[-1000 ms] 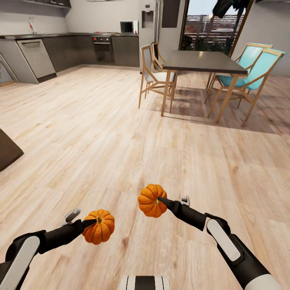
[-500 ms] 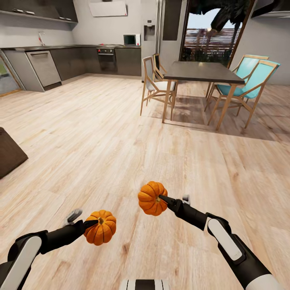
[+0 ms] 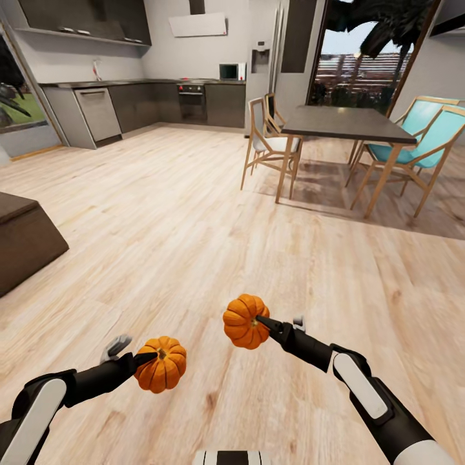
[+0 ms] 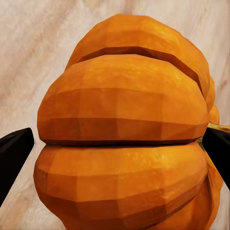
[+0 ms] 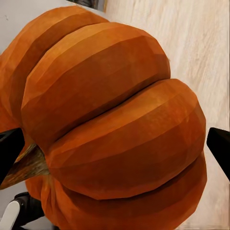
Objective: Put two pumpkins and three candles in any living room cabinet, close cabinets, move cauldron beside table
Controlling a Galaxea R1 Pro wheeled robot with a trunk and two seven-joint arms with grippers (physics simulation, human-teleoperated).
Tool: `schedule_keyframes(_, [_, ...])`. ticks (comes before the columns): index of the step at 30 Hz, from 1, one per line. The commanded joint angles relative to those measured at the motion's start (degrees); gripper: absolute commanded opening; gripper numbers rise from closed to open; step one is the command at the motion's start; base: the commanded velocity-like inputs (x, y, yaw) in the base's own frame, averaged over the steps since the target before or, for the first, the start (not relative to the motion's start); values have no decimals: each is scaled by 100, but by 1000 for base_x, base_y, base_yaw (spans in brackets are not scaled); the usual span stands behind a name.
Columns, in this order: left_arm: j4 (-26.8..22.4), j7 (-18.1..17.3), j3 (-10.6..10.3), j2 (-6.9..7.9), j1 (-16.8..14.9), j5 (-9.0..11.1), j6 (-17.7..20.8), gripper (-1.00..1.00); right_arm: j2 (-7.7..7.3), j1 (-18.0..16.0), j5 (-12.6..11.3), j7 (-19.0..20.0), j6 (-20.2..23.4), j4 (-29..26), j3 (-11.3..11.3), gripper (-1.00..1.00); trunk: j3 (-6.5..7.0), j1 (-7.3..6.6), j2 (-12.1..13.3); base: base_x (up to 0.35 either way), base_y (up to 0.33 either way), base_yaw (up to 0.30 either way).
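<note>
We carry one small ribbed orange pumpkin [image 3: 161,372] clamped in our left gripper [image 3: 143,359] and another [image 3: 244,321] in our right gripper [image 3: 263,321], and judge we must next turn toward the low dark-brown wooden cabinet [image 3: 26,239].

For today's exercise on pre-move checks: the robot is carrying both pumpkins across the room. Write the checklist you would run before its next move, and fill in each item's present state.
1. Left gripper shut on its pumpkin: ok; the left wrist view shows a dark finger at each side of it.
2. Right gripper shut on the other pumpkin: ok.
3. Both pumpkins held off the wooden floor: ok.
4. The two pumpkins apart from each other: ok.
5. Dark-brown unit ahead on the robot's left is the cabinet: cannot tell; just a corner shows.
6. Cabinet front open to receive them: cannot tell.
</note>
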Motion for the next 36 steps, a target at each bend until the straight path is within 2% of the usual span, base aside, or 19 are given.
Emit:
schedule_keyframes(1, [1,-60,8,-2,-5,-50,26,-100,-4,-3,-67,6,29,57,6,-100,-12,-2,-2,0,0,182])
schedule_keyframes(14, [2,-50,-1,-7,-5,-48,26,-100,-1,-3,-67,23,3,194,5,-100,166,-35,15,0,0,161])
schedule_keyframes(20, [1,-52,-1,-10,-5,-48,26,-100,6,-3,-111,43,17,194,-372,-100,248,-51,23,0,0,156])
schedule_keyframes(27, [-1,-65,-1,-10,-5,-48,26,-100,28,-3,-113,40,23,201,-447,-100,342,-69,33,0,0,155])
schedule_keyframes(36, [-14,-77,-1,-10,-5,-48,31,-100,39,-3,-111,31,23,211,-451,-100,263,-69,33,0,0,124])
